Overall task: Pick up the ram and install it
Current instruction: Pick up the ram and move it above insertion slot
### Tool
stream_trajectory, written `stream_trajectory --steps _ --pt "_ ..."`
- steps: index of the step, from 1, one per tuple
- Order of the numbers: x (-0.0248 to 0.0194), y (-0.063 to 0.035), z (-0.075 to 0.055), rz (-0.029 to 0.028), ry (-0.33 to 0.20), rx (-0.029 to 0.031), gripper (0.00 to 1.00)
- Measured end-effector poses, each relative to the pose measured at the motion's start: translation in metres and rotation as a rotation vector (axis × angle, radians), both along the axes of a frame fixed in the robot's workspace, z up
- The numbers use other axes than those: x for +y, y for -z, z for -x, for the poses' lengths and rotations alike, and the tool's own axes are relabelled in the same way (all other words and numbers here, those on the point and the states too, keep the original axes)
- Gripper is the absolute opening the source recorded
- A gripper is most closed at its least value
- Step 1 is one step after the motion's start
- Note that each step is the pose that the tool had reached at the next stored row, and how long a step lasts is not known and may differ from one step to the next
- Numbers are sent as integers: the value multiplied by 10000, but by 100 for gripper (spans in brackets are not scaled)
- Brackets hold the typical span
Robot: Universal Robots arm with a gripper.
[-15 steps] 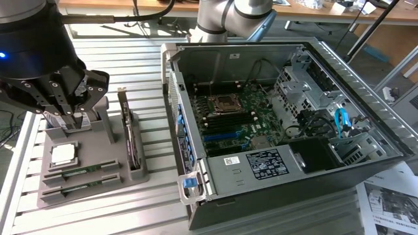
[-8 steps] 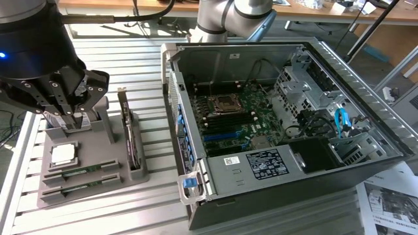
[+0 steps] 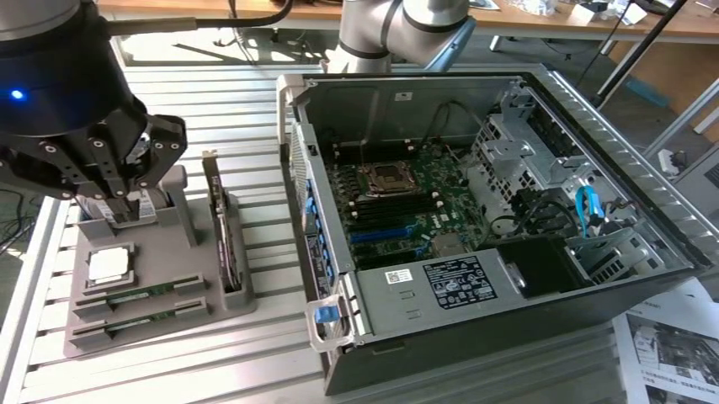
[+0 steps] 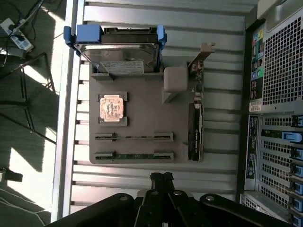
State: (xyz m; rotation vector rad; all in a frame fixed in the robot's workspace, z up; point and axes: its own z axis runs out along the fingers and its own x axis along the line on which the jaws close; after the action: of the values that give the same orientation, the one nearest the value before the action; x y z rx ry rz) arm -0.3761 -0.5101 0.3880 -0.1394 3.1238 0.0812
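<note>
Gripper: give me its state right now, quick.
Gripper: closed, holding nothing; both ram sticks sit in the grey tray.

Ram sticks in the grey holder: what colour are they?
Green ram sticks; the exterior view shows them best.

Open computer case (image 3: pixel 629 143) at exterior view's right; grey fixture (image 4: pixel 147 113) beside it holding processor chip (image 3: pixel 109 264), expansion card (image 3: pixel 227 244), hard drive (image 4: pixel 118 52).
</note>
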Motion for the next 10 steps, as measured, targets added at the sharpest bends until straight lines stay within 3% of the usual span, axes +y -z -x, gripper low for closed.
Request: stream_trajectory --steps 8,10 --pt "0 4 0 1 -2575 0 11" --pt "0 4 0 4 -2850 1 11"
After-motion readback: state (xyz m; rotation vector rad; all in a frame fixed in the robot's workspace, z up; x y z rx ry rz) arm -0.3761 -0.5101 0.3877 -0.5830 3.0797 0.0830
